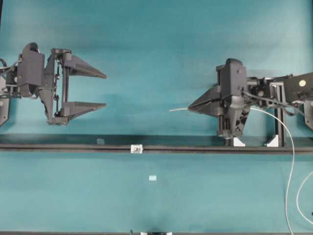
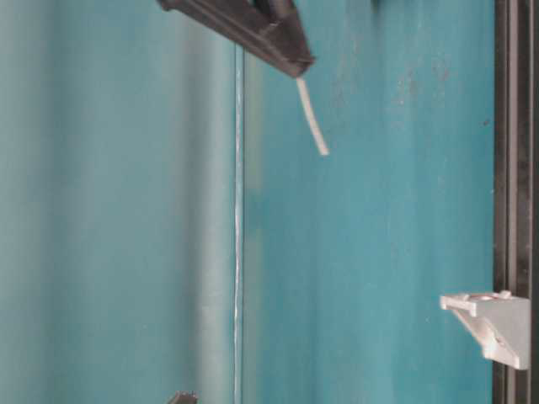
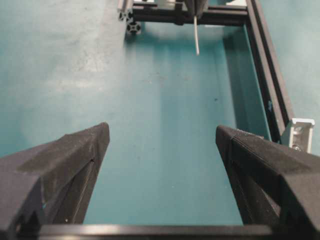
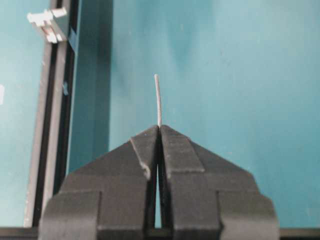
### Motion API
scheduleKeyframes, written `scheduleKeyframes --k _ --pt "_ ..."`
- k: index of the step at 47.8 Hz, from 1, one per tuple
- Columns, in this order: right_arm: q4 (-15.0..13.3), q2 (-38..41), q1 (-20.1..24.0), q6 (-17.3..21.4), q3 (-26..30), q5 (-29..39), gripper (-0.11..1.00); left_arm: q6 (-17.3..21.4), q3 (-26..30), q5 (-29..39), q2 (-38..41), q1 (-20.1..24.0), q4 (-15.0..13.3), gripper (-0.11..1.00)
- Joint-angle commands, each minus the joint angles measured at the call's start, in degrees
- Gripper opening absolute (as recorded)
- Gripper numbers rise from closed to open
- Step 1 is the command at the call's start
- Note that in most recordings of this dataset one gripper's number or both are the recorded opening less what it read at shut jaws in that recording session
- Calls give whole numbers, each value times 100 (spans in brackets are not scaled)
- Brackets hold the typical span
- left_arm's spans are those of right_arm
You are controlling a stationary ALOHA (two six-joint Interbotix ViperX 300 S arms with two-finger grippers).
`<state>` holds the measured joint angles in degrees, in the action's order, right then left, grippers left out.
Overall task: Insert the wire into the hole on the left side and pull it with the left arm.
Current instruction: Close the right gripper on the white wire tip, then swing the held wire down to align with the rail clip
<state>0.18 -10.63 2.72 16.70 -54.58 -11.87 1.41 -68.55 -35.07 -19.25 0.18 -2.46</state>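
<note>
Clamping the wire (image 1: pixel 178 109) in the right gripper (image 1: pixel 190 106): fingers pressed together, a short stub of wire sticking out past the tips toward 9 o'clock in the overhead view. Right wrist view confirms it, the wire (image 4: pixel 158 100) poking straight out toward 12 o'clock from between the closed fingers (image 4: pixel 145 150), slightly bowed. The rest of the wire is trailing back behind the right gripper and looping down toward 5 o'clock, off the bottom edge of the overhead view.

Left gripper (image 1: pixel 100 90) is sitting released, holding nothing, fingers spread wide and pointing toward 3 o'clock, well apart from the wire tip. Left wrist view is showing both fingers (image 3: pixel 75 160) wide apart with bare teal table (image 3: pixel 160 150) between them, and the wire stub (image 3: pixel 196 37) hanging far off at 12 o'clock.

The hole (image 1: pixel 137 148) is sitting in a small white fitting on the black rail (image 1: pixel 58 145), which is running 9-to-3 across the table. It is lying at roughly 7 o'clock from the wire tip, apart from it and untouched. The wire is not in the hole.

Table-level view is showing the stub (image 2: pixel 312 118) jutting from the finger tips with nothing touching it, and a white bracket (image 2: pixel 493 324) on the rail at 4 o'clock.

A small pale tape rectangle (image 1: pixel 152 177) is lying on the table at 5 o'clock of the hole.
</note>
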Motion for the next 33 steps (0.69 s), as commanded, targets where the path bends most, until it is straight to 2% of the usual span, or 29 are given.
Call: scheduleKeyframes --k 1,15,24,33 --pt "0 -176 -9 9 -9 -53 -2 -9 62 -26 -70 18 0 78" --pt "26 -193 0 53 -290 -642 -2 -44 62 -70 -88 18 -44 78" --pt "185 -193 149 53 -475 -1143 -1 -316 -9 -141 -53 -53 -53 78" --pt "448 -193 545 53 -633 -1600 -1 -404 -79 -800 114 -431 -79 77"
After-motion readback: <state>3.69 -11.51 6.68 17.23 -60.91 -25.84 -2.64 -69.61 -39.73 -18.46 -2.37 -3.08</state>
